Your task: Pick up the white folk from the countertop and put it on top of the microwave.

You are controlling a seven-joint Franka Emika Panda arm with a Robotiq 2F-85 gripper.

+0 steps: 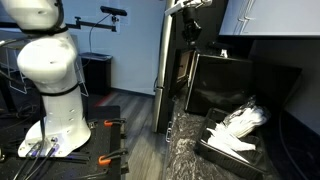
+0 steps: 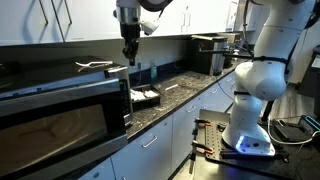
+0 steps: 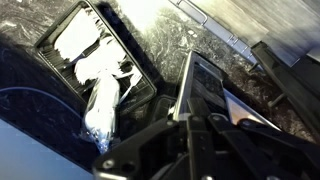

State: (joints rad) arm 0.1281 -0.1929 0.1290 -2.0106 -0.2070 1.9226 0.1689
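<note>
Landmark: the white base cabinets (image 2: 160, 142). Directly above them you see white wall cabinets (image 2: 90, 18), with a dark grey wall (image 2: 60, 52) between the two. In front of them lies grey floor (image 2: 295, 168). Lighting is uneven and indoor.

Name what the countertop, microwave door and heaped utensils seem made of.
Countertop: probably polished stone, black with grey-white marbled speckles. Microwave door: glossy dark glass or plastic, judging by its reflections. Heaped utensils: likely white plastic, thin and slightly shiny.

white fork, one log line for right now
white fork: lying on microwave top | pincer: shut, just above microwave top, beside fork
</note>
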